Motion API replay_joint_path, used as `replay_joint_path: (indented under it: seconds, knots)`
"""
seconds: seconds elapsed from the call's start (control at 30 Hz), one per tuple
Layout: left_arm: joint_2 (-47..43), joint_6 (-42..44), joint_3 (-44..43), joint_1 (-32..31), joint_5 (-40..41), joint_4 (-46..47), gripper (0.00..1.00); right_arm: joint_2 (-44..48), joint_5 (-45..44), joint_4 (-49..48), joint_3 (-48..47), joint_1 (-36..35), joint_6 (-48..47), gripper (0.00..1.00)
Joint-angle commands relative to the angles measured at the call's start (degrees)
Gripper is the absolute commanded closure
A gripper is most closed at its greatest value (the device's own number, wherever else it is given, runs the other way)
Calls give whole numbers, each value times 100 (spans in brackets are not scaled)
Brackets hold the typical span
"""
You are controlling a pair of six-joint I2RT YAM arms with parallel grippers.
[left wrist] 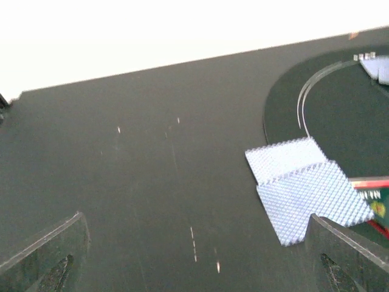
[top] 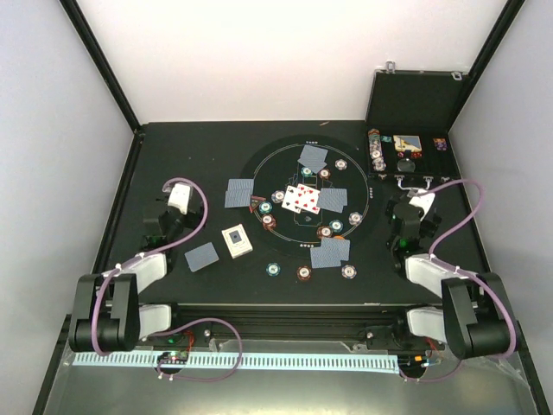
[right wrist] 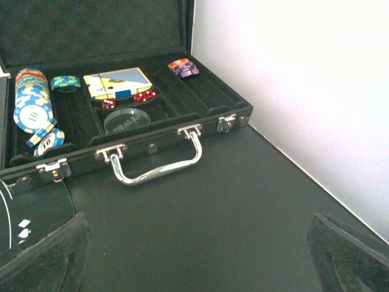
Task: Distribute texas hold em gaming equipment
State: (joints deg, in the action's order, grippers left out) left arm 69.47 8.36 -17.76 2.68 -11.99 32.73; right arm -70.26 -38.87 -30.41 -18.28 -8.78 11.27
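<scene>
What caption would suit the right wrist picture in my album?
Open right gripper facing an open black case holding stacked chips, a yellow box and red dice.

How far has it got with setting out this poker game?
Mostly laid out, it seems: face-down cards and chips ring the round mat, with face-up cards in the middle. Nothing is in hand; the left hand and right hand are both open and empty. A pack beside the mat and spare chips in the case remain.

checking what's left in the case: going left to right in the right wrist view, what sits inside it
row of blue-white chips → green-blue chip stack → yellow and blue card box → purple-orange chip stack
</scene>
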Motion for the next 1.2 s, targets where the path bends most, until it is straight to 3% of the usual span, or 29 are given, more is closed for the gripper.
replay_joint_path:
  seconds: [0.0, 0.07, 0.1, 0.17, 0.27, 0.37, 0.43, 0.5, 0.57, 0.67, 1.17]
  knots:
    - [325, -459, 82, -41, 76, 1778, 1, -183, 60, -2000, 189, 124, -279, 0]
    - [792, -460, 305, -76, 224, 2393, 1, -424, 134, -2432, 256, 139, -344, 0]
    - [1033, -436, 481, -82, 281, 3267, 1, -573, 102, -2716, 299, 155, -378, 0]
    - [1224, -404, 648, -102, 273, 3772, 1, -581, 483, -2479, 202, 202, -443, 0]
    - [858, -415, 454, -181, 403, 2768, 1, -757, 1660, -2670, 198, 271, -902, 0]
    - [978, -307, 413, -300, 674, 2887, 1, -1206, 2010, -3969, 616, 371, -1023, 0]
    - [924, -359, 420, -365, 928, 2822, 1, -986, 2154, -2936, 303, 395, -934, 0]
    - [883, -404, 429, -395, 1047, 2751, 1, -1134, 2258, -3369, 373, 477, -931, 0]
    - [1008, -388, 212, -397, 1163, 2500, 1, -988, 2289, -2914, 277, 494, -885, 0]
    - [982, -484, -59, -397, 1200, 1938, 1, -1016, 2281, -3111, 352, 493, -916, 0]
    - [980, -456, -35, -399, 1199, 2009, 1, -1027, 2322, -2988, 281, 501, -907, 0]
